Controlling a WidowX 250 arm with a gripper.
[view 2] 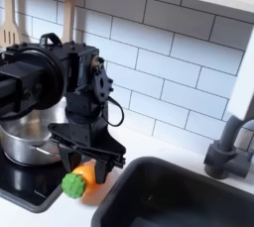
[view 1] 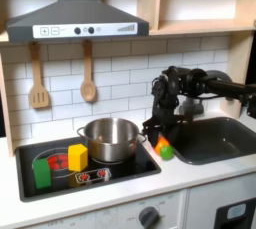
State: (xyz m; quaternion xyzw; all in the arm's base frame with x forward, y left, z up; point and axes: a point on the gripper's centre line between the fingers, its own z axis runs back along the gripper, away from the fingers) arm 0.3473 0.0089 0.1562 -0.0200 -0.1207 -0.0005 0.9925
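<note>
In both exterior views my gripper (view 1: 161, 141) (view 2: 85, 168) points down over the white counter between the stove and the sink. It is shut on a toy carrot (view 1: 163, 150) (view 2: 85, 174), an orange body with a green top. One dark finger (view 2: 66, 160) stands on each side of it. The carrot sits low, at or just above the counter by the stove's edge; I cannot tell whether it touches. A steel pot (view 1: 110, 138) (view 2: 22, 137) stands on the stove just to the first exterior view's left of my gripper.
A black stovetop (view 1: 60, 176) carries a yellow block (view 1: 77, 157) and a green block (view 1: 42, 171). The dark sink (view 1: 215, 139) (view 2: 169, 199) lies on the first exterior view's right, with a grey faucet (view 2: 230, 147). Two wooden utensils (view 1: 88, 81) hang on the tiled wall.
</note>
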